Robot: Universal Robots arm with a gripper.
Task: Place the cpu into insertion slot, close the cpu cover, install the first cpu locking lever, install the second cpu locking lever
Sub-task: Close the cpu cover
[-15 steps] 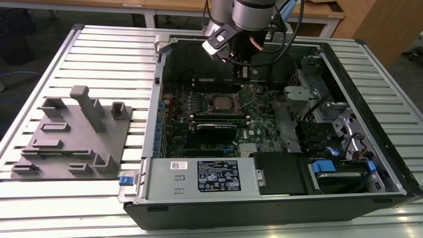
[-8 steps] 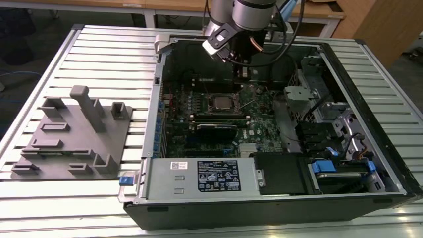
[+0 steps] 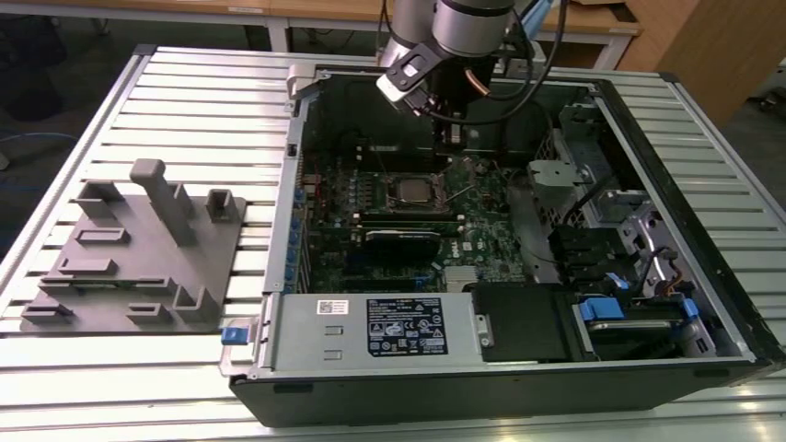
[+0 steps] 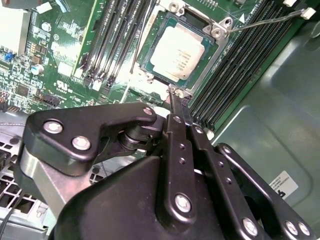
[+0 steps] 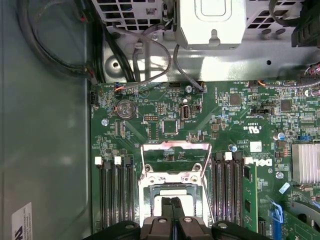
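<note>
**Chip seated in the slot, pincer closed at its edge**

In the second wrist view I see the cpu (image 4: 180, 52), a small flat square chip with a silvery-grey metal top. It lies level inside the insertion slot (image 4: 206, 57), the square socket with a dark metal rim set into the green circuit board (image 5: 150, 125).

My black pincer (image 4: 175, 97) hangs right at the slot's rim. Its two slim fingers are pressed together with no gap, and I see nothing between them. I cannot tell whether the tips touch the rim.

In the first wrist view the cpu cover (image 5: 175, 145), a thin dark-silver metal frame plate with a square window, sits on the side of the slot away from the pincer. Green board shows through its window rather than the chip, so it is not down over the cpu.

Two thin silver wire levers slant outward from the slot. One (image 4: 265, 20) crosses the long black memory slots (image 5: 115, 195) on one side, and the other (image 4: 140, 42) runs beside those on the opposite side.

In the exterior view the grey robot arm (image 3: 473, 23) reaches down into the open black computer case (image 3: 491, 401), ending just beside the slot. A grey plastic fixture tray (image 3: 135, 249) rests well apart from the slot, outside the case on the slatted metal counter (image 3: 184, 92).
</note>
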